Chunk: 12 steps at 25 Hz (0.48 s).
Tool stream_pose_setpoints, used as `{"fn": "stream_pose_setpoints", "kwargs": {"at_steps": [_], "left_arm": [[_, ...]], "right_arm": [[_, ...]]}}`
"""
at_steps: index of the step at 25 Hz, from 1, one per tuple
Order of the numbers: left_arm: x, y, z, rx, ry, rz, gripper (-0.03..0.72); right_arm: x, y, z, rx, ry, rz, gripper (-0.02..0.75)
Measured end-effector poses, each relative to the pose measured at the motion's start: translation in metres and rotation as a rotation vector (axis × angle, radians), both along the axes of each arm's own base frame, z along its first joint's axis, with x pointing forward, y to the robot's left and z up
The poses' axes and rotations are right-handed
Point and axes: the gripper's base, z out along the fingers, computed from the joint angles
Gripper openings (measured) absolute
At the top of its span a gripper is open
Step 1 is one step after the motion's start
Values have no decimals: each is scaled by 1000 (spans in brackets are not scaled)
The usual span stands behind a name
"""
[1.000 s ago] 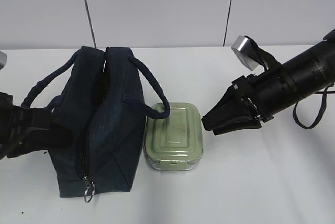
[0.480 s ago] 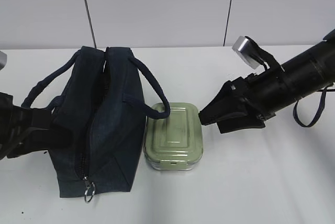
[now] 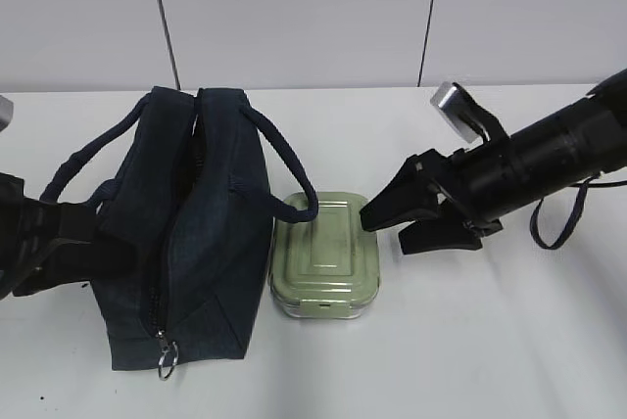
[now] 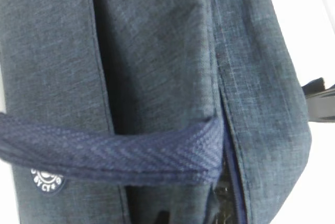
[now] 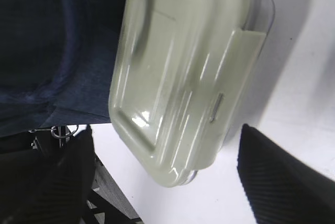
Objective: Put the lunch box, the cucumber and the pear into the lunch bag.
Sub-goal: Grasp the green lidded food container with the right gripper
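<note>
Exterior view: lunch bag [image 3: 191, 228] upright on white worktop [image 3: 470, 341], top zipper parted. Lunch box [image 3: 326, 255] flat just right of bag, one bag handle [image 3: 284, 169] drooping over its lid. Right gripper [image 3: 387, 226] spread wide, tips at box's right edge, nothing grasped. Left gripper [image 3: 93, 248] against bag's left side, clenched; whether it pinches fabric unclear.

Left wrist view: navy fabric and handle strap [image 4: 115, 150] fill frame; gripper unseen.

Right wrist view: box lid [image 5: 188, 72] between parted fingers [image 5: 282, 177], bag beside it.

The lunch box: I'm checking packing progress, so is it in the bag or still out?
Out. The lunch box sits on the white table, lid on, beside the lunch bag.
</note>
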Motion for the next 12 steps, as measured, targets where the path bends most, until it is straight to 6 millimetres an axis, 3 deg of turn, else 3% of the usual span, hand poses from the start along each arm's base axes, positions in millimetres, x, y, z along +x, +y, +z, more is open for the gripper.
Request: {"fn": "stream_pose_setpoints", "kwargs": {"at_steps": [8,12], "left_arm": [[0,0,0,0,1,-1,-18],[0,0,0,0,1,-1,-18]], "right_arm": [[4,7,-29,-39,40,-23,652],[7,19,-30,-45,25,-3,652]]}}
